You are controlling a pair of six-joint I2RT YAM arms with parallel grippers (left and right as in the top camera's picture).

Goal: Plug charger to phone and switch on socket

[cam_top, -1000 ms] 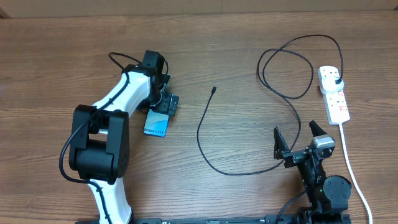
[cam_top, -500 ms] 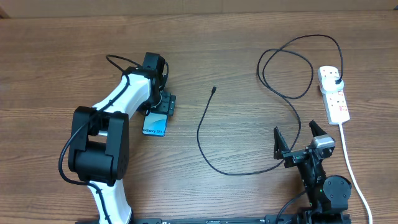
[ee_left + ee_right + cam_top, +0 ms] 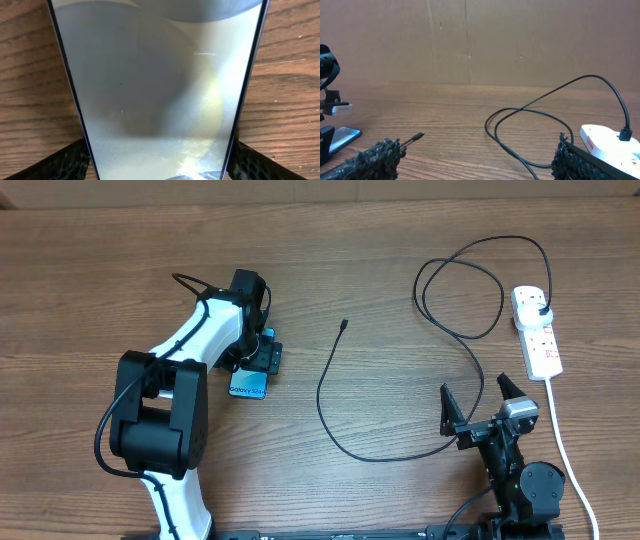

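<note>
The phone (image 3: pixel 249 387) lies on the wooden table at centre left, its "Galaxy" edge toward me. My left gripper (image 3: pixel 263 354) is shut on its far end; in the left wrist view the pale screen (image 3: pixel 155 90) fills the frame and a finger touches each long edge. The charger cable (image 3: pixel 322 395) loops across the table, with its connector tip (image 3: pixel 344 324) lying free to the right of the phone. Its black plug (image 3: pixel 541 310) sits in the white socket (image 3: pixel 540 345) at the right. My right gripper (image 3: pixel 478 412) is open and empty near the front edge, left of the socket.
The socket's white cord (image 3: pixel 562 435) runs toward the front edge past my right arm. The right wrist view shows the connector tip (image 3: pixel 417 136), cable loops (image 3: pixel 520 112), the socket (image 3: pixel 602 139), the phone (image 3: pixel 340 137) and a cardboard wall (image 3: pixel 470 40) behind the table.
My left gripper has shifted slightly toward the front. The right arm, cable and socket have not moved.
</note>
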